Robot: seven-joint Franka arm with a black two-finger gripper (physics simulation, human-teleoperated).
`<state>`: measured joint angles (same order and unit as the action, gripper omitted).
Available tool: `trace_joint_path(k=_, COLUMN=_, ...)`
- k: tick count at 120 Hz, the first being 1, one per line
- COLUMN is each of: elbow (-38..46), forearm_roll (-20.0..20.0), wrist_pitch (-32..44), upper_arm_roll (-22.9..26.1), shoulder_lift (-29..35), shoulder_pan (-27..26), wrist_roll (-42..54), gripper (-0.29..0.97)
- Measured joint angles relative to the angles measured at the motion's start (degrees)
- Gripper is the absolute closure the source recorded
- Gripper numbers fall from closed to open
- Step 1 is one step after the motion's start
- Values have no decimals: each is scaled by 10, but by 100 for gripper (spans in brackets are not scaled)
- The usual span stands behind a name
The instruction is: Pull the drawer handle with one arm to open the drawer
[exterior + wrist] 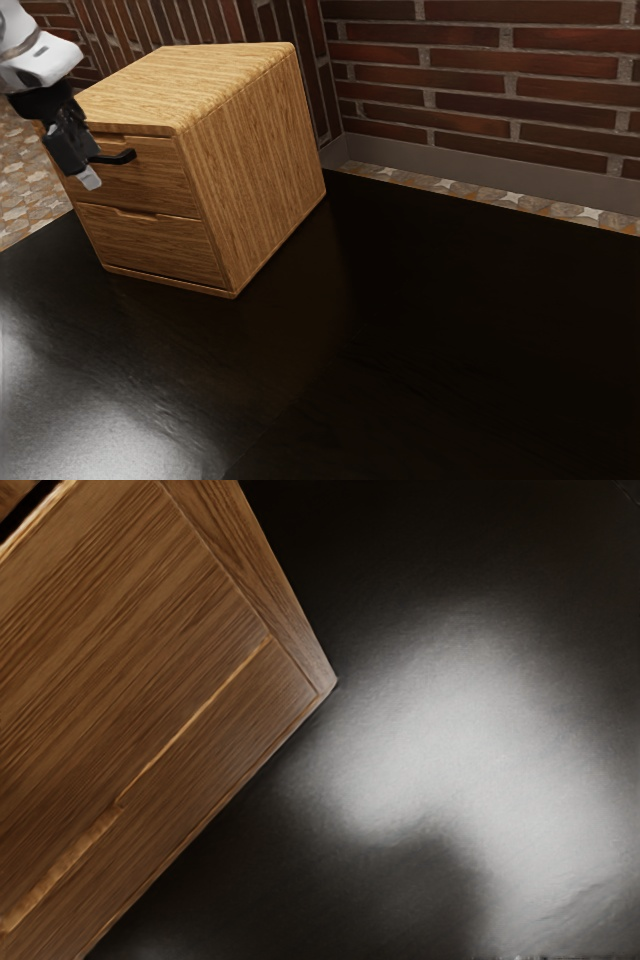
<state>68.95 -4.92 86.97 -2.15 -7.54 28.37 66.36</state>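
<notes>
At the top drawer (145, 185) of the cabinet (250, 150), our gripper (88, 168) sits at the black handle (120, 157); whether it is clamped on we cannot tell. We judge this the grasping step; next comes a straight pull outward.

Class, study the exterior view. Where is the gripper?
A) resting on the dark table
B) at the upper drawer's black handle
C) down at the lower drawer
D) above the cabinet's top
B: the gripper sits at the end of the black handle on the upper drawer of the wooden cabinet, above the lower drawer.
</notes>
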Motion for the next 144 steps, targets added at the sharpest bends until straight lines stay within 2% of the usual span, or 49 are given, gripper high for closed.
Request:
trace_joint_path(k=29, elbow=29, forearm_roll=-2, wrist_pitch=10, upper_arm_roll=7, shoulder_lift=13, shoulder_pan=4, wrist_roll=116, gripper=0)
trace_joint_path(k=80, elbow=50, forearm_roll=1, wrist_pitch=12, upper_arm_roll=4, shoulder_lift=20, shoulder_pan=6, wrist_roll=265, gripper=0)
trace_joint_path(k=144, elbow=58, forearm_roll=8, wrist_pitch=15, upper_arm_roll=-30, shoulder_lift=24, shoulder_pan=10, wrist_roll=375, gripper=0)
